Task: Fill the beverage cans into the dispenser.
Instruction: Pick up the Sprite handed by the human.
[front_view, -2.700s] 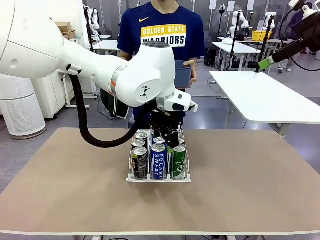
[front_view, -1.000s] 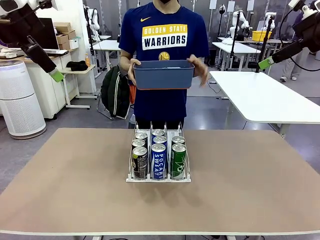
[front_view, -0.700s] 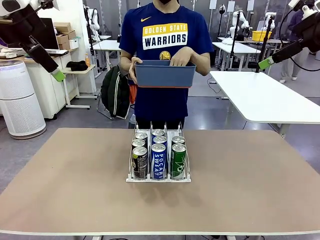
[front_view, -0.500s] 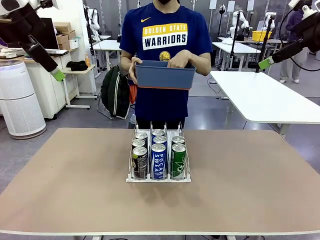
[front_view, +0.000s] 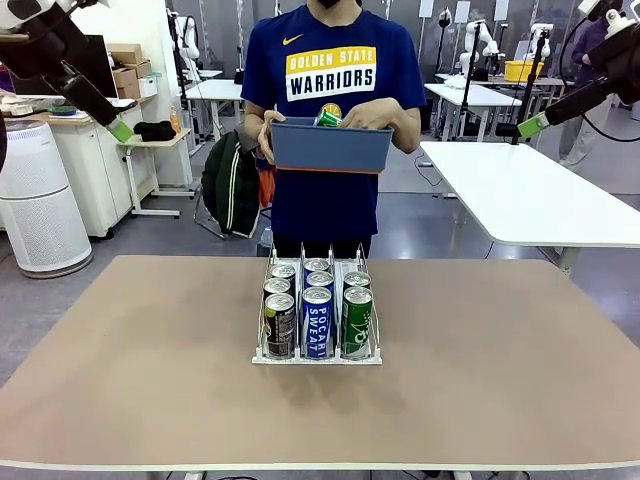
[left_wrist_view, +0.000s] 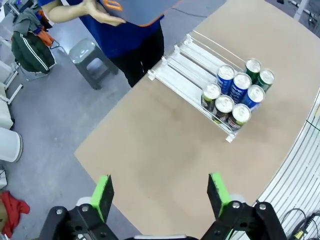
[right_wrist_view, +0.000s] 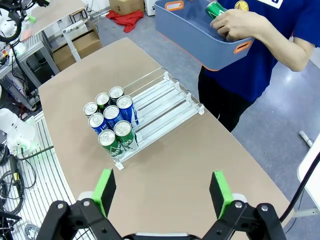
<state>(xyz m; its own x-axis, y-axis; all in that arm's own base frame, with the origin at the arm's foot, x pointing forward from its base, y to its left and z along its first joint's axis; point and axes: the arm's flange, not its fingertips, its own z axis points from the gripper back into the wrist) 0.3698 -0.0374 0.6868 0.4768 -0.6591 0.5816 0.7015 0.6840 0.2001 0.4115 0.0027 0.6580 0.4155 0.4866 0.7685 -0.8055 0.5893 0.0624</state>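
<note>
Showing a moment in loading: the dispenser carries upright cans packed at its robot-side end in all three lanes, while the stretch of the lanes toward the person lies bare. Beyond the dispenser's far end and well above it, the person holds a bin, and one hand lifts a green can out of it. Likely faults from this point: a slim, smooth can may slip or twist between the pads if gripped off centre. A can lowered askew may catch a divider or knock over the standing rows. An arm reaching toward the bin may meet the hand, since both would close on the same can. The long travel down to the dispenser adds room for a misaligned approach. Left gripper: jaws spread wide, nothing between them, nothing touched, high above and to the left of the dispenser. Right gripper: likewise wide apart and empty, high above and to the right of the dispenser.
</note>
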